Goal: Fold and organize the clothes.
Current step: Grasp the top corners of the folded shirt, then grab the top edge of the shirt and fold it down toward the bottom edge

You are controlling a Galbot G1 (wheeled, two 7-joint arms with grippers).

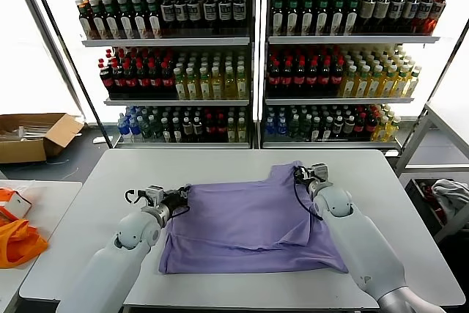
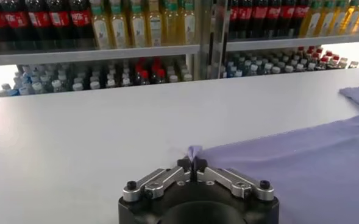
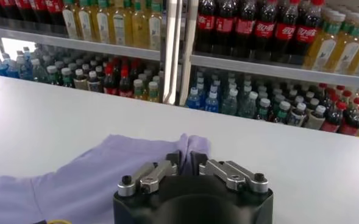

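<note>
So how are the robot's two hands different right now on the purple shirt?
The left end effector pinches the T-shirt at its left edge, near the table's middle; the right end effector sits at the far right corner, closer to the drink shelves. In the left wrist view a small fabric tip pokes up between the closed fingers; in the right wrist view the cloth spreads beyond the end effector. Both are shut on the shirt, low over the white table.
</note>
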